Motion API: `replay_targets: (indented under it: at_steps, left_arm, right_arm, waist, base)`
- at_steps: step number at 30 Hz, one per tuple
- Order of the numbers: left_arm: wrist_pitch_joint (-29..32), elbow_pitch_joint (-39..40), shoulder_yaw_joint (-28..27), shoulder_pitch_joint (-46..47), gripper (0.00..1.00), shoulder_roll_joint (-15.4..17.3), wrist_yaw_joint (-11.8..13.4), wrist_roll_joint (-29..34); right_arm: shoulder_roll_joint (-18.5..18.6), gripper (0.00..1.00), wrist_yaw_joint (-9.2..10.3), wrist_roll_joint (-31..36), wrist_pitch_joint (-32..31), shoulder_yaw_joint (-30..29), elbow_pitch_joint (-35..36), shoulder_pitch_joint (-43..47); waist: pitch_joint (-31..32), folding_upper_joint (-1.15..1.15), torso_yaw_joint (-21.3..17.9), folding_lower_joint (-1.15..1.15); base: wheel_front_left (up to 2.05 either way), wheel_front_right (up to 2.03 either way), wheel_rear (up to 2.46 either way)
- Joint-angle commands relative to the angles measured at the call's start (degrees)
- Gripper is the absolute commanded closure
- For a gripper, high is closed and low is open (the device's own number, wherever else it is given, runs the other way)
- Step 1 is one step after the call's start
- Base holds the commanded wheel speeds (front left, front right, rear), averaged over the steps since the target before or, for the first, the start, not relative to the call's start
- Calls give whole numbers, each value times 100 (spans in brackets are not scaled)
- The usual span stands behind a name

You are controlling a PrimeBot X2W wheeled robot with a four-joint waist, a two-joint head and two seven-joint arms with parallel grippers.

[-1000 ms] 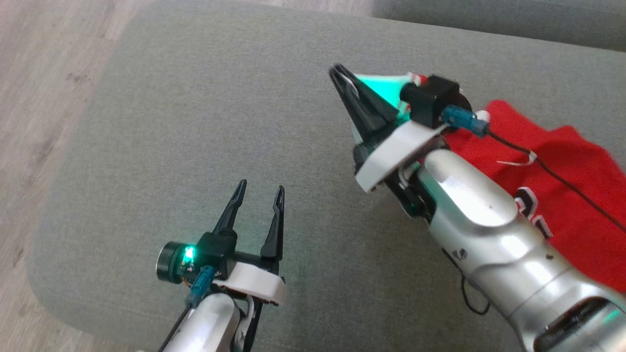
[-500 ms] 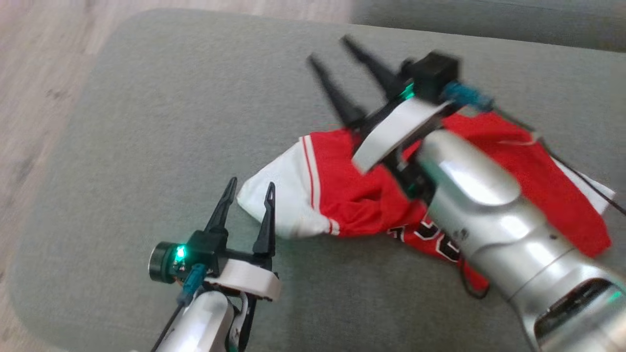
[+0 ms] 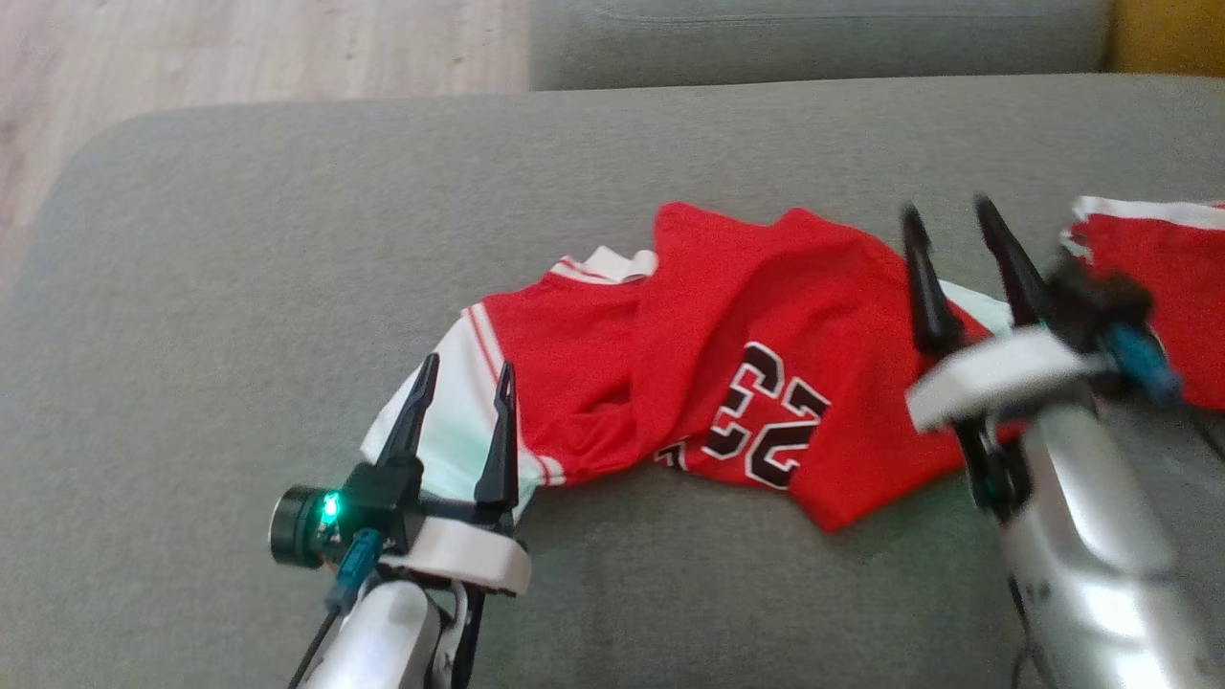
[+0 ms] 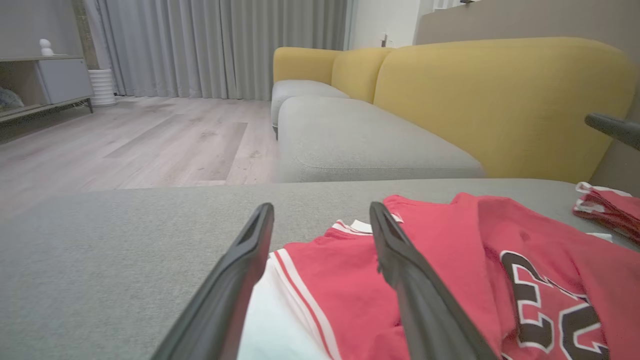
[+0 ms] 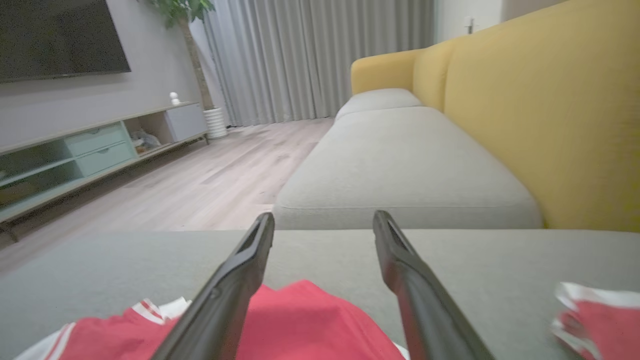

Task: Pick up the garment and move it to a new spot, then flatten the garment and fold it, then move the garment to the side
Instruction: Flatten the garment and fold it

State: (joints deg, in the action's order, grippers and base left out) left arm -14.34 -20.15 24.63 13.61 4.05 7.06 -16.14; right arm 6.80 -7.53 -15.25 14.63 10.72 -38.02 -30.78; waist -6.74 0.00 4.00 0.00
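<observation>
The garment (image 3: 756, 383) is a red jersey with white trim and the number 23. It lies crumpled across the grey seat cushion (image 3: 287, 239). My left gripper (image 3: 467, 366) is open at the lower left, with its fingers over the jersey's white left end and nothing between them. My right gripper (image 3: 946, 208) is open too and stands over the jersey's right edge, holding nothing. The left wrist view shows the left gripper (image 4: 321, 207) open just above the garment (image 4: 475, 260). The right wrist view shows the right gripper (image 5: 324, 216) open above the garment (image 5: 300, 320).
A separate bunch of red and white cloth (image 3: 1158, 277) lies at the right edge of the cushion. A second grey seat cushion (image 4: 360, 140) and the yellow sofa back (image 4: 500, 100) stand beyond. Wooden floor (image 3: 239, 57) lies to the left, off the cushion's rounded edge.
My right gripper went from shut to open and swung to the right. The jersey now lies loose on the cushion. The head camera has turned, so the whole view shifted. The left gripper stays open.
</observation>
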Motion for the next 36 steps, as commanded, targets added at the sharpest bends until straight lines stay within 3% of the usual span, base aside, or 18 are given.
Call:
replay_targets:
  at_steps: [1, 6, 13, 19, 28, 33, 36]
  left_arm:
    - [-65, 195, -209, 51, 0, 90, 22, 51]
    - [-65, 184, -253, -17, 0, 135, 10, 71]
    - [-66, 143, -290, -87, 0, 241, -19, 105]
    - [15, 65, -210, -56, 0, 329, -72, 149]
    - [1163, -27, 624, -185, 0, 958, -555, 717]
    - [1478, 181, 934, -87, 0, 1319, -510, 1240]
    - [1724, 161, 1018, 58, 0, 1536, -257, 1664]
  right_arm:
    - [-133, 0, 4, 276, 36, -233, 554, 298]
    - [-350, 0, 4, 623, 36, -1201, 1669, 1571]
    - [-389, 0, 4, 283, 37, -1433, 2527, 2396]
    - [-390, 0, 4, 196, 37, -1445, 2658, 2491]
    - [-391, 0, 4, -53, 37, -1371, 2565, 2535]
    - [-391, 0, 4, -165, 37, -1379, 2517, 2516]
    - [-391, 0, 4, -210, 37, -1363, 2495, 2485]
  waist:
    - [58, 0, -249, 0]
    - [93, 0, -457, 0]
    - [101, 0, -573, 0]
    - [116, 0, -512, 0]
    - [180, 0, -551, 0]
    - [111, 0, -606, 0]
    - [47, 0, -653, 0]
  base:
    - [0, 0, 0]
    - [0, 0, 0]
    - [0, 0, 0]
    - [0, 0, 0]
    - [0, 0, 0]
    - [0, 0, 0]
    - [0, 0, 0]
